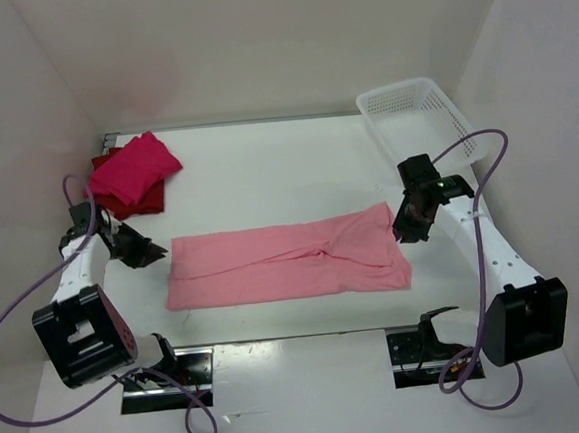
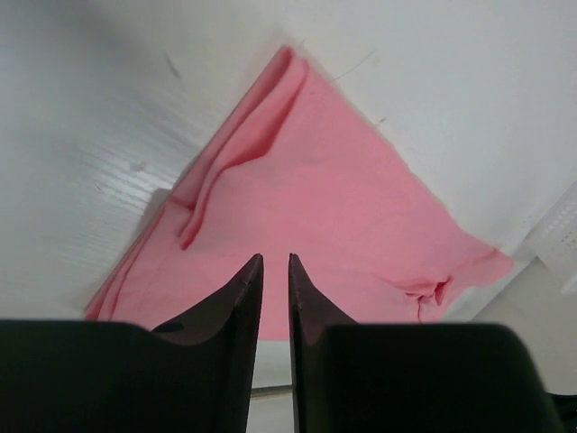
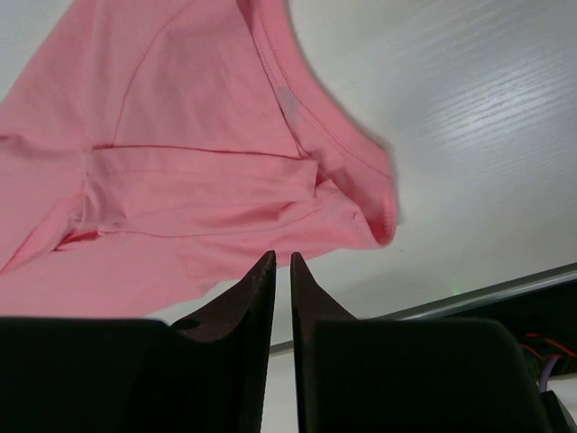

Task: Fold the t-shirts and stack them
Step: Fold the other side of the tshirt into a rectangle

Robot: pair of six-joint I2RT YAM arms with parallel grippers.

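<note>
A pale pink t-shirt (image 1: 288,262) lies folded into a long flat strip across the middle of the table, collar end to the right. The left wrist view shows it (image 2: 315,207) beyond my fingertips, and its collar end (image 3: 180,162) fills the right wrist view. My left gripper (image 1: 157,252) (image 2: 275,259) hovers just off the strip's left end, jaws a narrow gap apart with nothing between them. My right gripper (image 1: 404,234) (image 3: 280,256) stands at the strip's right end, likewise slightly open and empty. A bright magenta t-shirt (image 1: 135,166) lies folded on a dark red t-shirt (image 1: 133,201) at the back left.
A white lattice basket (image 1: 417,116) stands at the back right against the wall, its edge also in the left wrist view (image 2: 559,230). White walls close in the table on three sides. Purple cables loop beside both arms.
</note>
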